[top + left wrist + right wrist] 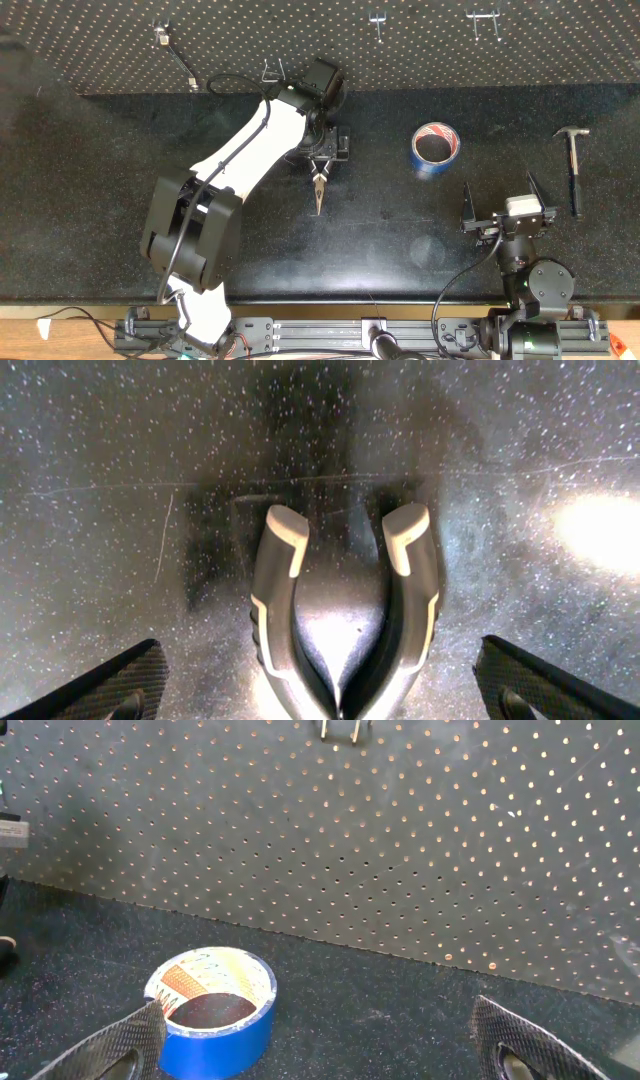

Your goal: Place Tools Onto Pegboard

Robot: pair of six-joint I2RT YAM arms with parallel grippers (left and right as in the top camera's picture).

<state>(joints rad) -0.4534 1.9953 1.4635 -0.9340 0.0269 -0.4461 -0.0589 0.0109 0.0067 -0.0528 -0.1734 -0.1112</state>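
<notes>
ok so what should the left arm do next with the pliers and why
Probably lower slightly and close on the handles. The left gripper is open right above the pliers, one finger on each side of the two handles, and the pliers lie flat on the table, not yet gripped. Closing here looks likely to catch both handles for the lift to the pegboard.

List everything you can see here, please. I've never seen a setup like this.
pliers: one, grey handles, on the table under the left gripper
tape roll: one, blue, on the table right of centre
hammer: one, dark handle, table's far right
hooks: at least three, metal, on the pegboard
pegboard: one, dark, along the back
table: one, black speckled
left gripper: one, black, open over the pliers' handles
right gripper: one, black, open, front right
</notes>
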